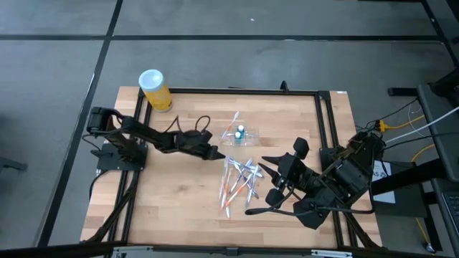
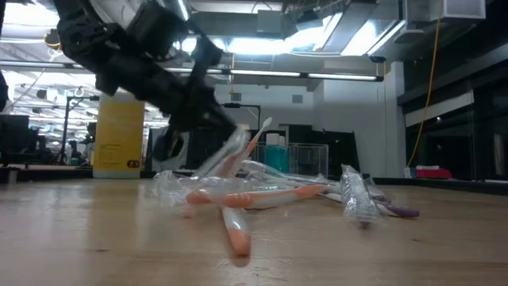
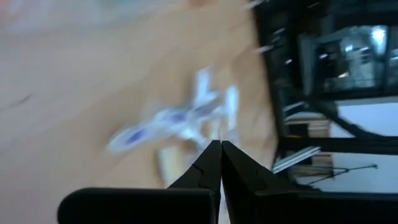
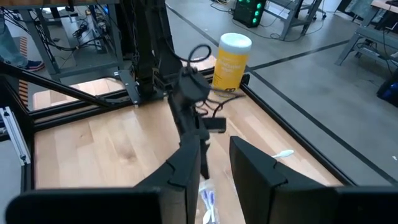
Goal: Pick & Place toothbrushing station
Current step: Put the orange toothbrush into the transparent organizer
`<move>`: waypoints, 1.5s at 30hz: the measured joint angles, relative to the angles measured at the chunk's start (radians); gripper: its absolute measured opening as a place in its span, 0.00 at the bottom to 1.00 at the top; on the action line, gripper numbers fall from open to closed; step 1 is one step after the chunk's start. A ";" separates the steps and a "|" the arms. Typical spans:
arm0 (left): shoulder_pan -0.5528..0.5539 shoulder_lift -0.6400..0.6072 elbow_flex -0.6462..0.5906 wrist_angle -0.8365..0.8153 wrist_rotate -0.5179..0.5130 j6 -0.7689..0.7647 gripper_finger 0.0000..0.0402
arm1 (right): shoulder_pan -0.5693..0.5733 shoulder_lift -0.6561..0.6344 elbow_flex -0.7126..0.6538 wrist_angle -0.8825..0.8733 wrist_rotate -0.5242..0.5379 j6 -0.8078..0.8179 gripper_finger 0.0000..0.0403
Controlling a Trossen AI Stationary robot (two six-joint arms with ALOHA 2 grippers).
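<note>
The toothbrushing station point(image 1: 240, 132) sat untouched beyond your left gripper point(image 1: 216, 153), pinched shut on nothing visible beside the toothbrush pile point(image 1: 240, 183); next, you reopen, reach over it

Counting what's on your table right now

You've got two dark arms, one per side, so two grippers: left gripper point(image 1: 215, 153) and right gripper point(image 1: 267, 180). One yellow cylinder point(image 1: 155, 89) with a white lid sits at the far left corner. One clear station point(image 1: 240, 133) lies far of centre. The toothbrushes point(image 1: 240, 180) are piled too tangled for you to count exactly, several at least.
</note>
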 joint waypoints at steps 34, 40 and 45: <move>0.317 -0.435 0.100 -0.063 0.007 0.218 0.00 | 0.002 0.000 0.000 0.003 0.024 0.009 0.23; 0.323 -0.435 0.154 -0.158 0.020 0.261 0.00 | 0.002 0.000 0.000 0.003 0.027 0.009 0.23; 0.323 -0.435 0.154 -0.161 0.020 0.263 0.00 | 0.002 0.000 0.000 0.003 0.027 0.009 0.23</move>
